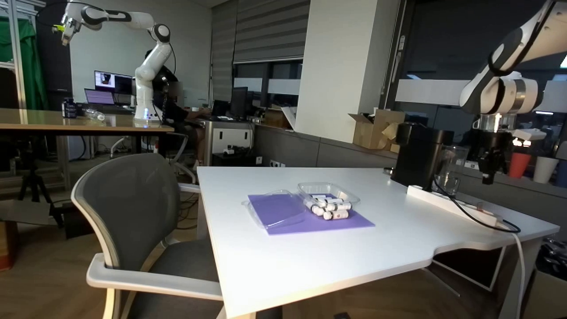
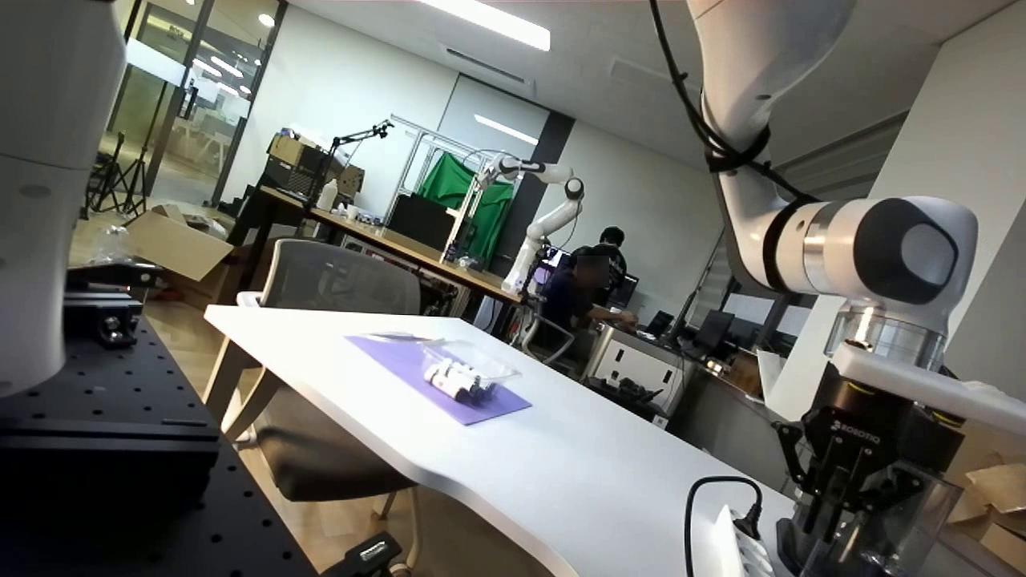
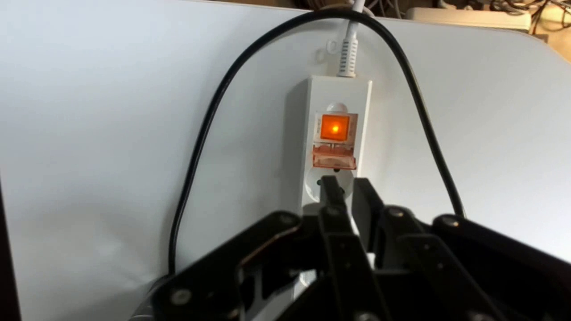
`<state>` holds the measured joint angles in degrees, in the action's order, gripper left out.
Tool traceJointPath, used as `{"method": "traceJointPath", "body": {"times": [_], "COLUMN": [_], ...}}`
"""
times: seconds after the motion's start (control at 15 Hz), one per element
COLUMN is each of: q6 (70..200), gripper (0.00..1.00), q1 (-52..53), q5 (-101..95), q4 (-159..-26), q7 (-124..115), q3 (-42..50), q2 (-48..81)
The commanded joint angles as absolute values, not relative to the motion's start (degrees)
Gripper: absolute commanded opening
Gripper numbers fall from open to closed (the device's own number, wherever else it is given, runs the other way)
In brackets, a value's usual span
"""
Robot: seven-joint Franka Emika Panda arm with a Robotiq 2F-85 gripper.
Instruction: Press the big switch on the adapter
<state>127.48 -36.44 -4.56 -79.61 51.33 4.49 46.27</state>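
In an exterior view, hanging above the white power strip [image 1: 434, 198], apart from it. In the wrist view, with the gripper [image 3: 347, 188] empty and not quite closed, leaving only a narrow gap between the fingertips [image 3: 331, 191]. Reaching over a socket [image 3: 313, 185], short of the lit orange switch [image 3: 335, 128], set in the strip between its white cable [image 3: 348, 58] and a clear reddish flap [image 3: 334, 160].

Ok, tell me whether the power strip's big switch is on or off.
On, it appears: the big switch glows orange in the wrist view, with its see-through reddish cover flipped open.
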Motion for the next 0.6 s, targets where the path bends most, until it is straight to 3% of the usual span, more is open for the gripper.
{"method": "traceJointPath", "body": {"times": [0.0,0.53], "q6": [134.1,137.8], "gripper": [0.45,1.00], "q1": [-33.1,-28.7], "q5": [-8.7,-11.2], "q4": [-91.5,-101.0], "q7": [47.3,45.7], "q3": [7.6,14.0], "q2": [37.7,28.6]}}
